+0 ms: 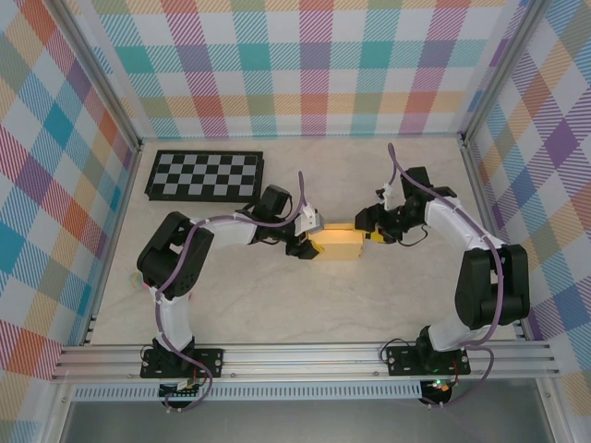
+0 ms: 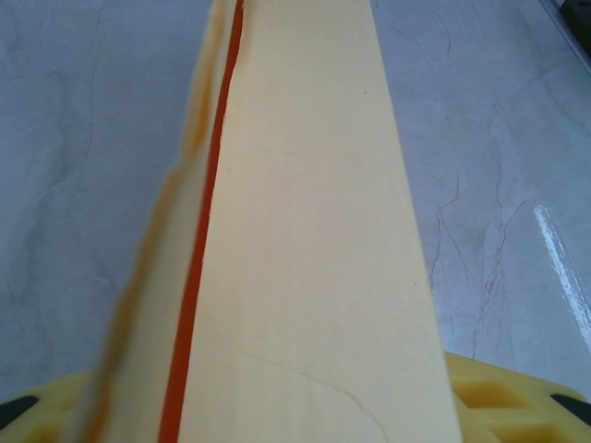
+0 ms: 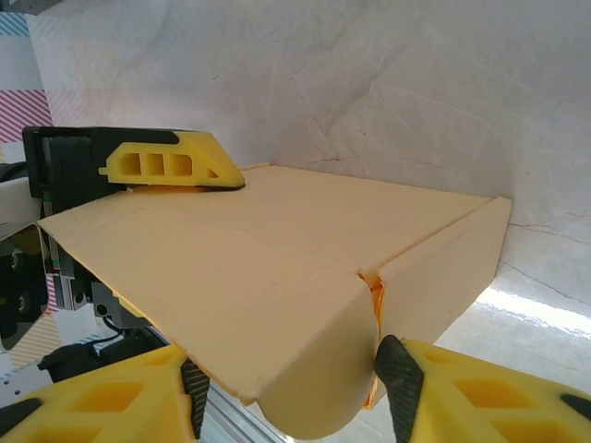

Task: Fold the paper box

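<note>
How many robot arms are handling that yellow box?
2: the left arm at the left end of the paper box, the right arm at its right end.

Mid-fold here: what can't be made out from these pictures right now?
- Top view: paper box too small to read its flaps; left gripper and right gripper cover its ends.
- Left wrist view: box panel, close and blurred along its left edge, hides where the left gripper touches it.
- Right wrist view: box hides the left gripper's lower finger, so its grip is unconfirmed; the frame's bottom edge cuts off the right gripper's fingers, grip unclear.
</note>
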Motion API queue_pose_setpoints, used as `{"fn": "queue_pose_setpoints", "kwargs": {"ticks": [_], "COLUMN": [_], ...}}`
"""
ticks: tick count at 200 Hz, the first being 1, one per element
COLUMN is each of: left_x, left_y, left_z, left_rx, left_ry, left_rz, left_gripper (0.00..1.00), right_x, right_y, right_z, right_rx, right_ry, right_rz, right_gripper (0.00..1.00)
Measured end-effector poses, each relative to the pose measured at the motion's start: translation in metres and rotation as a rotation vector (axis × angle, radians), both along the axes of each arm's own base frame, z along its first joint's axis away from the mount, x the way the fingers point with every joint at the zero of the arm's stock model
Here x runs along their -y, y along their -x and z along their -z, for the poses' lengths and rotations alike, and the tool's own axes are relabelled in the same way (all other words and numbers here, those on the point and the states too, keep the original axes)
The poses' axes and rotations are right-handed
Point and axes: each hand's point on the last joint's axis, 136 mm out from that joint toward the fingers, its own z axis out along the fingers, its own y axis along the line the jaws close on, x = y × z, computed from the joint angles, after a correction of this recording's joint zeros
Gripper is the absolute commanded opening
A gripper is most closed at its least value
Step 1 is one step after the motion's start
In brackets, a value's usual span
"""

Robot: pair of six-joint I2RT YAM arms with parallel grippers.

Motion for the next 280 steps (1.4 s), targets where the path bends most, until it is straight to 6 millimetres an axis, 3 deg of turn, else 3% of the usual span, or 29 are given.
{"fn": "queue_pose_setpoints", "kwargs": {"ticks": [28,91,125,280], "left_x": [0.0,-0.001,-0.002,-0.003], "left_y": [0.001,0.002,0.003,0.001], "left_z": [0.0,0.0,0.001,0.001], "left_rx": [0.002,0.002,-0.005,0.003], "left_ry": [-0.003,-0.012,-0.018,-0.035], "left_rz": [0.005,0.014,0.016,0.013], "left_gripper": [0.49,0.51,0.52,0.55], "right_x": [0.001,0.001,0.0,-0.008], "right_y": [-0.006,-0.018,-0.02,-0.008], "right_z": [-0.006,-0.025,-0.033,-0.017], "right_rx": [0.022,0.074,0.096,0.016], "right_ry": [0.008,0.015,0.02,0.013], "right_rz": [0.004,0.001,-0.02,-0.032], "right_gripper": [0.62,0.67,0.59,0.45]}}
